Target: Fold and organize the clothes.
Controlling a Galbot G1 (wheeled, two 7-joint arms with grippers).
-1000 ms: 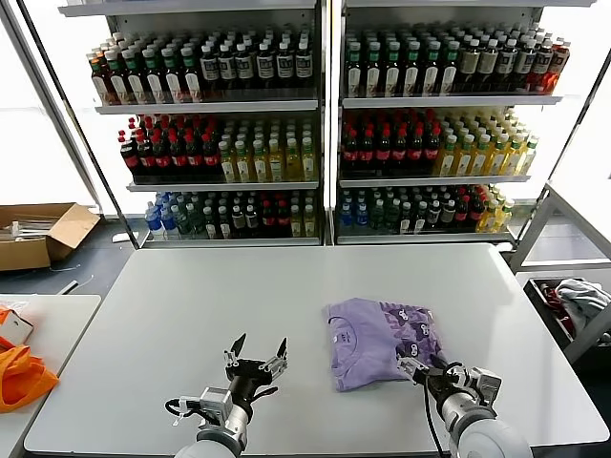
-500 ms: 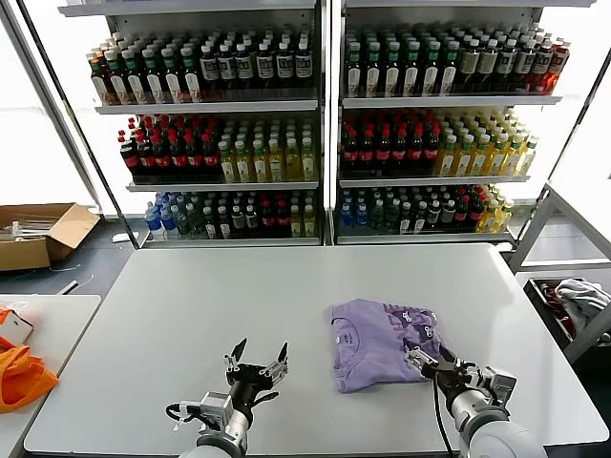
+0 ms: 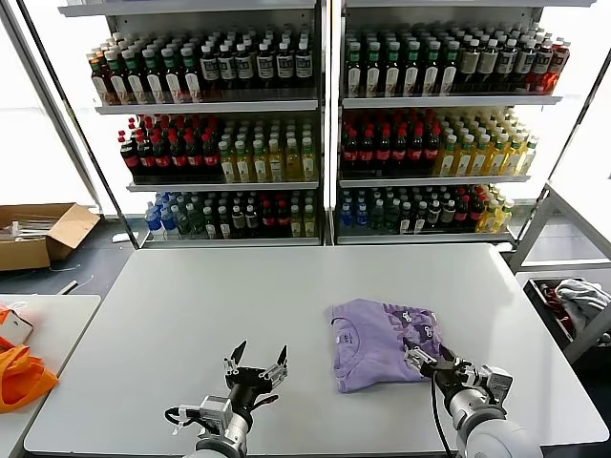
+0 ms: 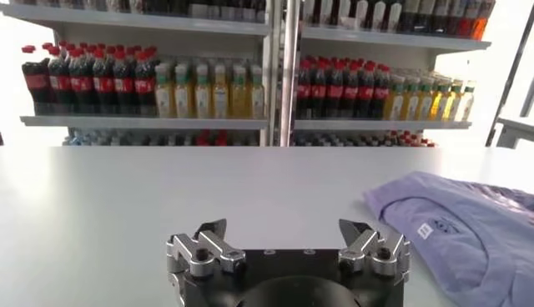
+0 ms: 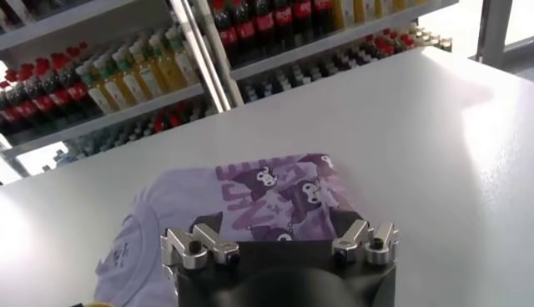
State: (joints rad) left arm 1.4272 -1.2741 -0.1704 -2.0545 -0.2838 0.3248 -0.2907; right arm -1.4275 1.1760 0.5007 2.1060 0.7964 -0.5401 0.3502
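White table [image 3: 191, 305] | folded lavender T-shirt [image 3: 382, 342] | just beyond right claw [image 3: 427, 360]

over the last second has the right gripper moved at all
Yes: the right gripper rose a little, still at the edge of the lavender cotton T-shirt.

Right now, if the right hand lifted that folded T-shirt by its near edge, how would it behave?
The T-shirt would probably droop and unfold: it is soft cloth in loose layers. It looks light, lying flat and thin on the table. Pushed, it would likely bunch rather than slide whole.
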